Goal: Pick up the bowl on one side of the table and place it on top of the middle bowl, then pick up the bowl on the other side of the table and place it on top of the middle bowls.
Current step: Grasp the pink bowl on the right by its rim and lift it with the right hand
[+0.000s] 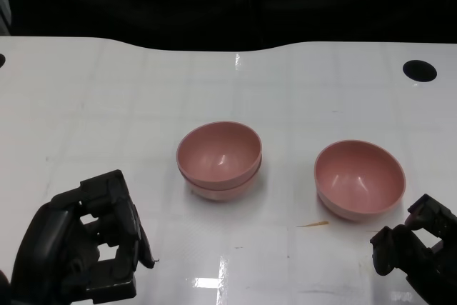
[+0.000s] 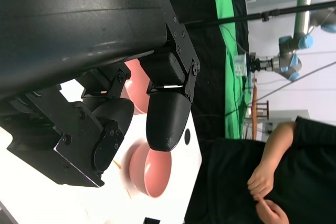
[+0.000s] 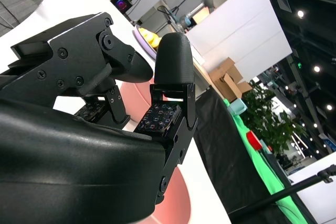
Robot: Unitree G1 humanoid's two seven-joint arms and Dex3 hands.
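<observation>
Right hand (image 1: 418, 248) near side bowl (image 1: 360, 178)

White table (image 1: 107, 105), glossy, glare patches. Black round hole (image 1: 419, 70) near table's far right corner. Thin tan sliver (image 1: 313, 225) lying on table toward near edge. Beyond table's far edge: person's hands (image 2: 262, 192), black-clothed; green cloth (image 2: 231, 51) hanging.

Matte black left hand (image 1: 86, 248) at lower left of the head view, blocky segmented fingers (image 1: 114, 205), black right hand (image 1: 418, 251) at lower right, glossy rounded shell, small screws, possibly a sensor pad under one finger
</observation>
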